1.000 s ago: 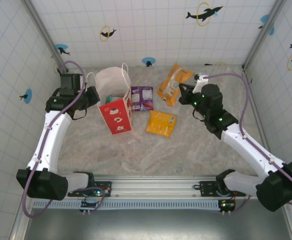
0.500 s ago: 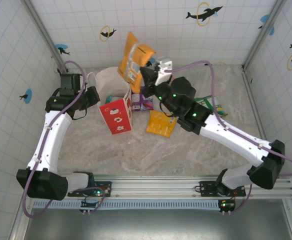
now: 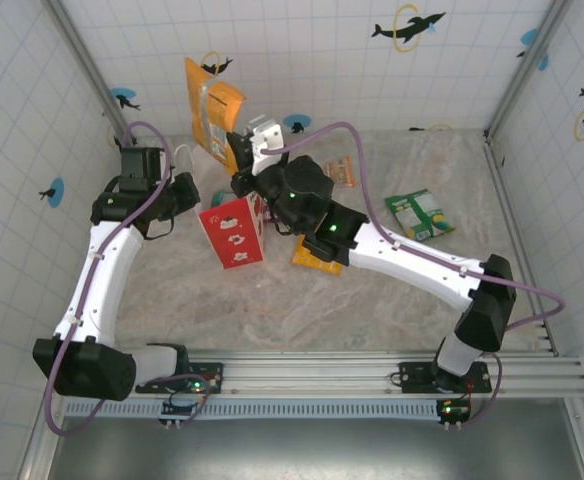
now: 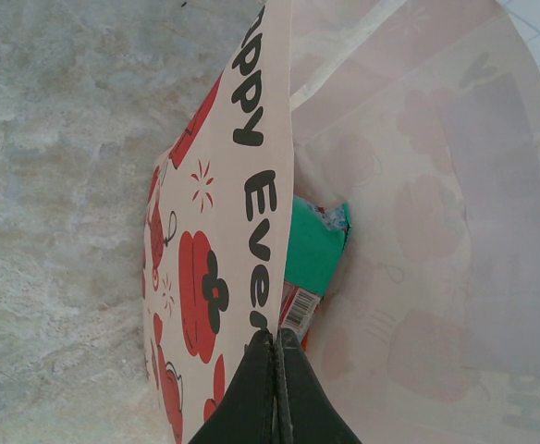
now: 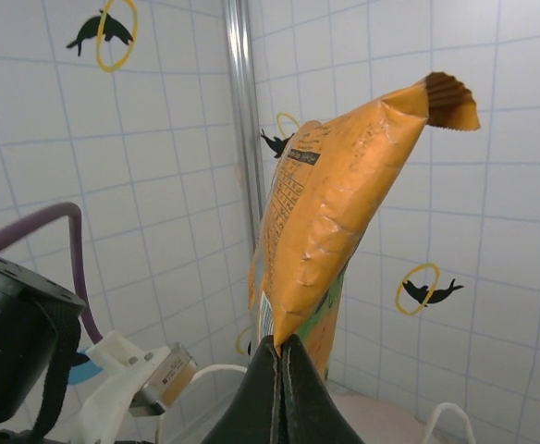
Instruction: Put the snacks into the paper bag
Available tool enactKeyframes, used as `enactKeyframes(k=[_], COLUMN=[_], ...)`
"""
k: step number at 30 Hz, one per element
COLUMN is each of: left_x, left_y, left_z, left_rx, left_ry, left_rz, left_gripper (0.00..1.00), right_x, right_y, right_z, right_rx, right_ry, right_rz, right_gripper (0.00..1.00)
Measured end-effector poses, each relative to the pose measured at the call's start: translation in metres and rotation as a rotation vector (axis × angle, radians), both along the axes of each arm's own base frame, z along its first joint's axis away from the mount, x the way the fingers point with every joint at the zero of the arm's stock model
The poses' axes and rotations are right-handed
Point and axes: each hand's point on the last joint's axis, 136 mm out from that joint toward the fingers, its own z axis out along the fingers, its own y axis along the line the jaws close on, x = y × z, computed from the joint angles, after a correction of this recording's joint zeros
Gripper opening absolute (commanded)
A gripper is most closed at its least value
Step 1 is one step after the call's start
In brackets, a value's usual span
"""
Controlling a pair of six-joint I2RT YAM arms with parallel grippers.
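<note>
Orange foil stands high over the scene. The right end effector (image 5: 281, 344) is pinched tight on the bottom edge of an orange packet (image 5: 330, 203) and holds it upright in the air in front of the back wall (image 3: 302, 60). From above, that packet hangs over the far left of the bench (image 3: 372, 310), just above and behind the bag (image 3: 233, 232).

The bag stands upright on the bench with its red band towards the near side. The left end effector (image 4: 276, 344) is clamped on the bag's side wall near the rim, with the paper between its closed fingers. Inside the bag lies a teal packet (image 4: 314, 242). Under it is what may be another packet with a barcode, too hidden to name.

A second orange packet (image 3: 310, 262) lies on the bench beside the bag, partly beneath the right arm (image 3: 412, 260). A thin orange bar (image 3: 343, 170) lies farther back, and a green packet (image 3: 420, 213) sits well apart to the right.
</note>
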Motion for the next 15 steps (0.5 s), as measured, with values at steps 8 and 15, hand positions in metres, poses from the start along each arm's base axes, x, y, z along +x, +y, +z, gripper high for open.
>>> enactKeyframes(k=[8,15], left_x=[0.000,0.000], left_y=[0.000,0.000], left_z=[0.000,0.000], left_rx=[0.000,0.000], left_ry=[0.000,0.000], left_rz=[-0.001,-0.001], left_gripper=[0.00,0.00], right_x=[0.022,0.038], right_y=[0.017,0.031], right_z=[-0.030,-0.055], right_rx=[-0.072,-0.140], right_ry=[0.023,0.051], right_rz=[-0.082,-0.127], right_gripper=[0.00,0.00])
